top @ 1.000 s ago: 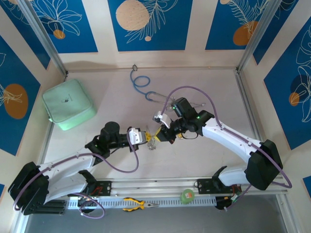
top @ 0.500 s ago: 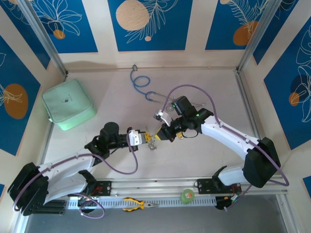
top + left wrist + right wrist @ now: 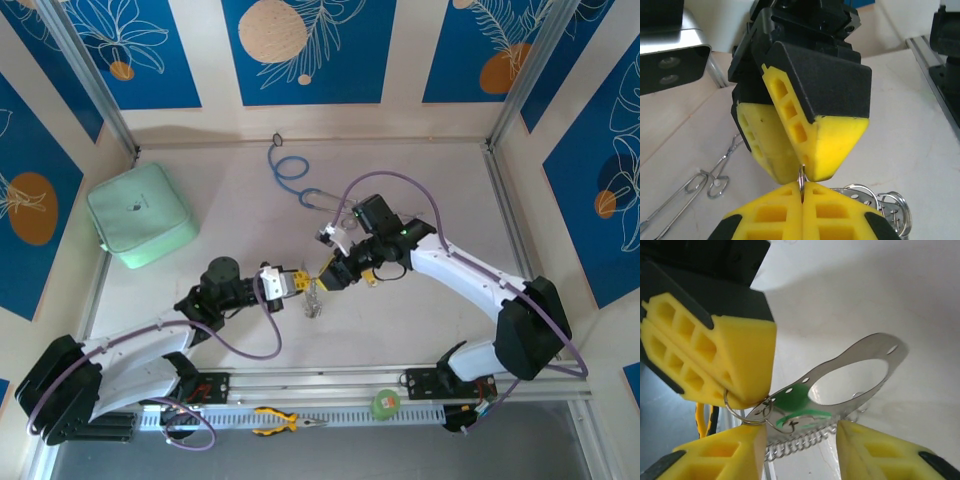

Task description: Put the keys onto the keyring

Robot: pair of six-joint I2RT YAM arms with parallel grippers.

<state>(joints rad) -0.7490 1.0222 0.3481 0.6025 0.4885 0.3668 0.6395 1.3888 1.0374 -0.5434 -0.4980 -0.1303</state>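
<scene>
Right gripper (image 3: 800,440) has just let its jaws part about halfway around the keyring (image 3: 850,354). Left gripper (image 3: 802,195) stays clamped on its thin wire, holding it off the table (image 3: 400,320), probably steadying it for threading. The keys I can't pick out.

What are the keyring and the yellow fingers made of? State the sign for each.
Keyring: apparently thin sheet metal, satin silvery, with a soft sheen and punched holes. Yellow fingers: probably moulded plastic or rubber, matte, with open rectangular cells.
</scene>
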